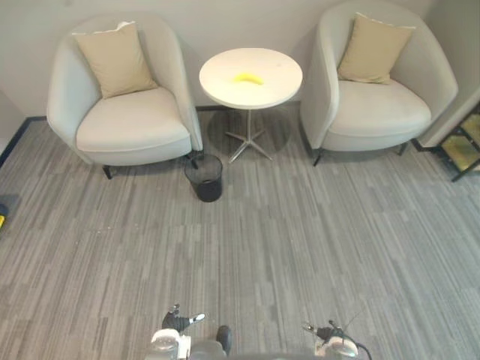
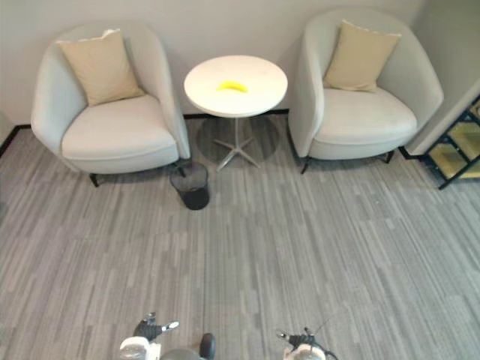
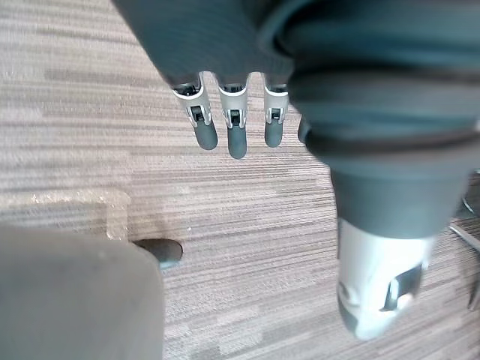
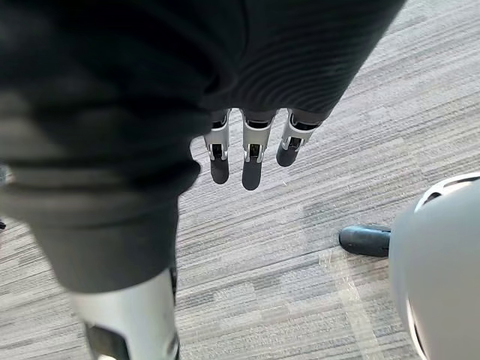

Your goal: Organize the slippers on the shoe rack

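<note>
Grey striped carpet (image 1: 315, 247) | black-framed tiered shoe rack (image 1: 459, 148) at 2 o'clock | left hand (image 3: 237, 139) — fingers straight, holding nothing | right hand (image 4: 252, 161) — likewise slack, empty

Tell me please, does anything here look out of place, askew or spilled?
Nothing looks spilled or damaged. The only odd item is a banana lying bare on the round table; the wastebasket stands upright by the left armchair.

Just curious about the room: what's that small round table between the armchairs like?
The round table has an off-white top on a thin metal post with splayed feet, upright on grey carpet between two pale armchairs. A small yellow thing lies near its middle; a black wastebasket stands beside its base.
</note>
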### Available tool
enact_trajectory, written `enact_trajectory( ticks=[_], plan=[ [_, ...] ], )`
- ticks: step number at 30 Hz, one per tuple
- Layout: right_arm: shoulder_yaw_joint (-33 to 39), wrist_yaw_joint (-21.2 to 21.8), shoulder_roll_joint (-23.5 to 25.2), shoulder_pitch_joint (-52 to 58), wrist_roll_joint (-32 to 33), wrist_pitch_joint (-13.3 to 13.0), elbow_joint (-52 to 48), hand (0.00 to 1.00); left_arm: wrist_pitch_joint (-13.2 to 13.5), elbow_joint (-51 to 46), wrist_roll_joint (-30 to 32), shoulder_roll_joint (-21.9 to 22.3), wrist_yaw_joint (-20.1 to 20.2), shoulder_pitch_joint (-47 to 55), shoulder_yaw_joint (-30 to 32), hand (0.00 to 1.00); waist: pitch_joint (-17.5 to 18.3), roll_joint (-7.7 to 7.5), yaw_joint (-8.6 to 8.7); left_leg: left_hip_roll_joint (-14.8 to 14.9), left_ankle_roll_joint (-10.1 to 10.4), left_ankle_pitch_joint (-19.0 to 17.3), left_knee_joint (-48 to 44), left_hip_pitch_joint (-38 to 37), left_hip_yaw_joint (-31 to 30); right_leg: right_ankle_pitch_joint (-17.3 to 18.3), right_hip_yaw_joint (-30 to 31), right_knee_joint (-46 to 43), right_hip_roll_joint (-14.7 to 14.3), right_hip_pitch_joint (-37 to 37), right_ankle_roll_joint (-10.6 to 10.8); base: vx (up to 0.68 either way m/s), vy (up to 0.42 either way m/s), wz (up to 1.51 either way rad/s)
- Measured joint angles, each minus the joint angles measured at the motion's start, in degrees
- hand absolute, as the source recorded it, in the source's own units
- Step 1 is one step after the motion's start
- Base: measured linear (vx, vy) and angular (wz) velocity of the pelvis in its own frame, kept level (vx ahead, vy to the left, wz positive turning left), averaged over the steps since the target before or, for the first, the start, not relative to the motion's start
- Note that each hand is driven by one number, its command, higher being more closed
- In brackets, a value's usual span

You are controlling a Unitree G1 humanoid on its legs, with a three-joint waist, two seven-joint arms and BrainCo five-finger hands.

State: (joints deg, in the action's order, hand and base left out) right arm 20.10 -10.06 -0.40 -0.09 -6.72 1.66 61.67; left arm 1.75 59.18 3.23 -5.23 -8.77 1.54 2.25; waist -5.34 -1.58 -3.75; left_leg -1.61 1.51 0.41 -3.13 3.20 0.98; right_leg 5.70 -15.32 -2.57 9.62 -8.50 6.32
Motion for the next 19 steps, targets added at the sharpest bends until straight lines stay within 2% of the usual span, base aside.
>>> enact_trajectory(
  ticks=[5, 9, 12, 19],
  plan=[
    [0.0, 0.0, -0.3, 0.8, 0.0, 0.1, 0.1, 0.00, 0.0, 0.1, 0.0, 0.0, 0.0, 0.0, 0.0, 0.00, -0.1, 0.03, 0.04, -0.3, 0.1, 0.1, 1.6, -0.4, -0.5, 2.7, -0.6, -0.1, 0.3, 0.3, -0.1, -0.12, -0.057, -0.04],
    [0.1, -0.1, -0.4, 2.0, 0.2, 0.0, 0.1, 0.00, 0.0, 0.2, 0.0, 0.1, 0.0, 0.4, -1.1, 0.00, 0.1, 0.69, 0.27, -0.5, 0.2, 3.7, 6.6, -2.4, -2.3, 4.2, -2.2, -1.2, 0.4, 0.5, -0.1, -0.14, -0.039, 0.20],
    [-0.1, 0.0, -1.1, 2.3, 0.0, 0.0, 0.2, 0.00, 0.0, 0.2, 0.0, 0.3, 0.0, 0.4, -1.1, 0.00, 0.5, 0.89, 0.26, -0.3, 0.5, 5.6, 9.0, -3.0, -3.3, 4.4, -3.3, -1.2, 0.1, 0.6, -0.3, -0.09, -0.016, 0.17],
    [-0.1, 0.0, -1.1, 2.3, 0.0, 0.0, 0.3, 0.00, 0.0, 1.0, 0.0, 0.3, 0.1, 0.2, -1.2, 0.00, 0.6, 0.29, 0.40, -0.8, 0.1, 6.0, 9.0, -2.7, -3.9, 3.7, -3.5, -0.8, 0.3, 0.5, 0.3, -0.01, -0.002, 0.03]
  ],
)
